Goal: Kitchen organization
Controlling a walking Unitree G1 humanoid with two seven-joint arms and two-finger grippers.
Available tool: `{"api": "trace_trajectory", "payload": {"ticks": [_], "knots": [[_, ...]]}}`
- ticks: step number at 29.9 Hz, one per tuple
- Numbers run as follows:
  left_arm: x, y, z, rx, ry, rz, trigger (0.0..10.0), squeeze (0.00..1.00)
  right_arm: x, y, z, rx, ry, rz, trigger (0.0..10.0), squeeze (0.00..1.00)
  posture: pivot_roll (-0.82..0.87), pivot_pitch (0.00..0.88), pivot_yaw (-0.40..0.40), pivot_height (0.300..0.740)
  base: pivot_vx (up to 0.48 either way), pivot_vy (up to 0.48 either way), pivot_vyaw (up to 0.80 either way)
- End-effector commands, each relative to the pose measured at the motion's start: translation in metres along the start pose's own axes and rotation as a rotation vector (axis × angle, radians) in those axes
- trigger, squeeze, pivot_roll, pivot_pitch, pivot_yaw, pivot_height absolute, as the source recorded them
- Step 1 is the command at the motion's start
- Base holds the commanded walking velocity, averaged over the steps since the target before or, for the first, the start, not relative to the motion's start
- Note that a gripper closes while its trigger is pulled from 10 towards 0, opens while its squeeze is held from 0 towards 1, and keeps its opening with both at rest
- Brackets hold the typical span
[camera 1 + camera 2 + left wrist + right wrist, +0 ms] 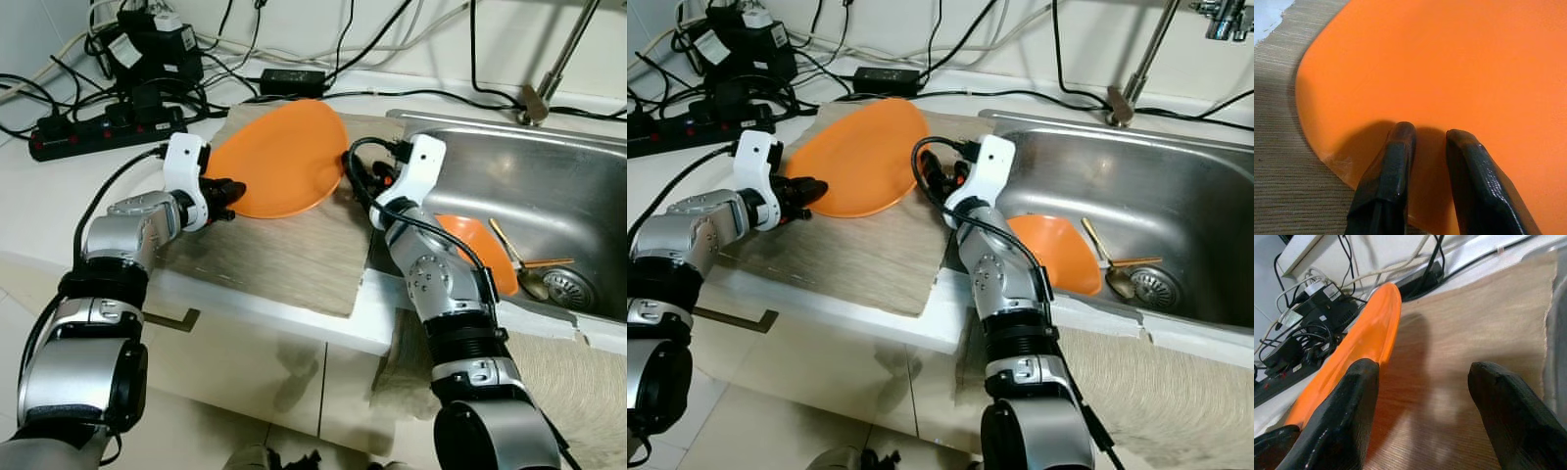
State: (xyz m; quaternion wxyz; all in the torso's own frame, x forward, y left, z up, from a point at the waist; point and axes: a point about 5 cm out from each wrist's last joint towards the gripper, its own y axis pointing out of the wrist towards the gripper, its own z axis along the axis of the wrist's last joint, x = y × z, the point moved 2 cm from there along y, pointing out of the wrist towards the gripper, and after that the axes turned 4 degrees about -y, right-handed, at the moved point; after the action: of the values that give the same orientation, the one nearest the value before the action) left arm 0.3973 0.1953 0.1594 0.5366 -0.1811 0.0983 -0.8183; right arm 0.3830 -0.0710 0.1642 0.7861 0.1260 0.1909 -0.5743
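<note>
two grippers work at the beige mat [284, 250] on the white counter [39, 196]. left gripper [231, 193]: fingers narrowly parted, over the near-left rim of the orange plate [279, 157], which is tilted with its far edge raised off the mat. right gripper [1420, 411]: fingers spread wide, nothing held, over the mat's right portion with one finger beside the plate's right edge. right of the mat, the steel sink [549, 176] contains an orange bowl [485, 245] and a gold spoon [519, 269]. behind the mat, a black power strip [98, 132] and cables
</note>
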Motion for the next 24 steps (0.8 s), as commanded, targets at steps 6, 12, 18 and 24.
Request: {"api": "trace_trajectory", "payload": {"ticks": [6, 12, 18, 24], "knots": [[-0.004, 0.001, -0.025, -0.102, -0.021, 0.021, 10.0, 0.0, -0.024, 0.009, 0.003, 0.003, 0.04, 0.09, 10.0, 0.0, 0.05, 0.022, 0.028, 0.74, 0.0, 0.0, 0.0], [-0.002, 0.002, -0.024, -0.099, -0.021, 0.015, 10.0, 0.0, -0.039, 0.015, 0.003, 0.001, 0.097, 0.153, 10.0, 0.0, 0.05, 0.02, 0.027, 0.74, 0.0, 0.0, 0.0], [-0.001, 0.002, -0.022, -0.095, -0.02, 0.013, 10.0, 0.0, -0.049, 0.02, -0.004, -0.023, 0.106, 0.179, 10.0, 0.0, 0.06, 0.024, 0.025, 0.74, 0.0, 0.0, 0.0], [0.0, 0.002, -0.021, -0.09, -0.021, 0.008, 10.0, 0.0, -0.052, 0.023, -0.006, -0.022, 0.084, 0.179, 10.0, 0.0, 0.06, 0.026, 0.023, 0.74, 0.0, 0.0, 0.0]]}}
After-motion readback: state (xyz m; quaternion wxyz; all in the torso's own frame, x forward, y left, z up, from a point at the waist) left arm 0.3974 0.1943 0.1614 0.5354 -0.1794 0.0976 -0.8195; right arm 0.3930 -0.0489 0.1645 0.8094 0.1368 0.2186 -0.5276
